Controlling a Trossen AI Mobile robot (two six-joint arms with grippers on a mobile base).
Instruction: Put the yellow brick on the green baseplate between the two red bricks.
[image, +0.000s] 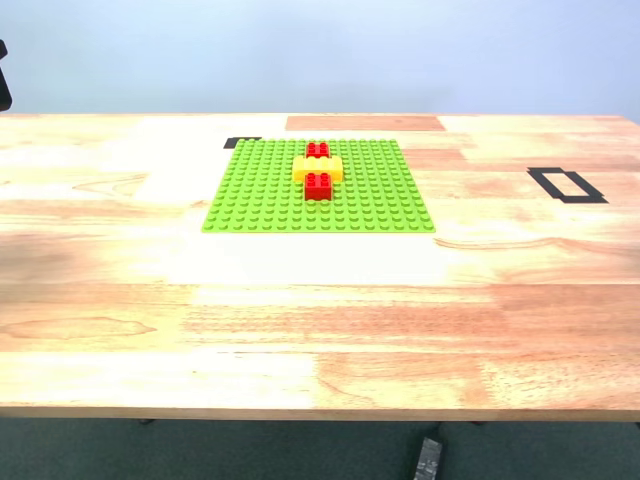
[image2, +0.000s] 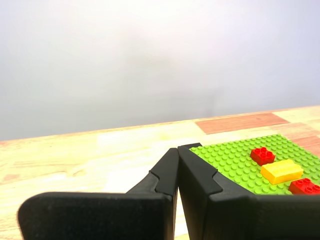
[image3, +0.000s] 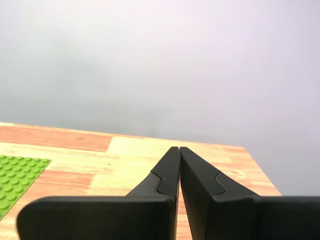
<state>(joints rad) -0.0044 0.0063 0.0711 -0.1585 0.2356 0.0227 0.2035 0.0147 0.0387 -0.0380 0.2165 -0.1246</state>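
The yellow brick sits on the green baseplate between the two red bricks, touching both, toward the wooden table's far edge. My first gripper and my second gripper hang closed, empty.

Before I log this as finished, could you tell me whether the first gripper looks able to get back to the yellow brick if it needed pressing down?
Probably yes: my first gripper is shut and empty, facing the yellow brick with nothing between.
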